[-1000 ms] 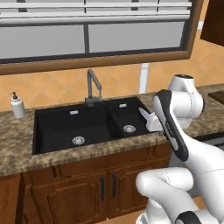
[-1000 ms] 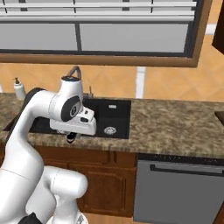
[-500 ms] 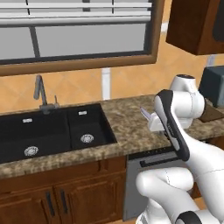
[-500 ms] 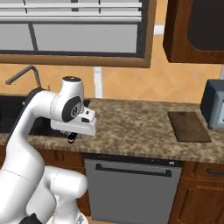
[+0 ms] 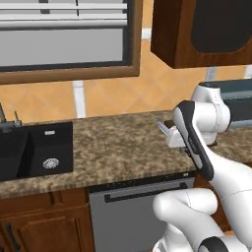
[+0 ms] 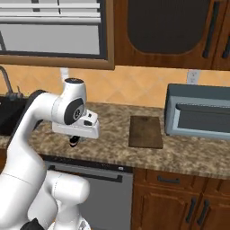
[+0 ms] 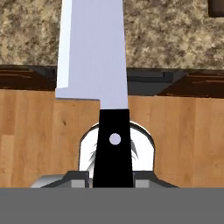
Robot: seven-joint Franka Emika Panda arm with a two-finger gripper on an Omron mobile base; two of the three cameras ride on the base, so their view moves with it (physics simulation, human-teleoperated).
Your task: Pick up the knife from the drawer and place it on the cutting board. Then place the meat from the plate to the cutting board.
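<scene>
The gripper is clamping the knife by its black handle, with the silver-white blade running straight out ahead of the fingertips, as the hand view is showing. The cutting board is lying flat on the granite counter, off to the far side of the gripper toward the grey microwave, near it but not touching, its long axis running from counter front to wall. My judgement: the carry is calling for the hand to travel sideways along the counter until the blade is over the board. The right base view is giving the whole board. The left base view is showing the blade tip poking out past the arm.
</scene>
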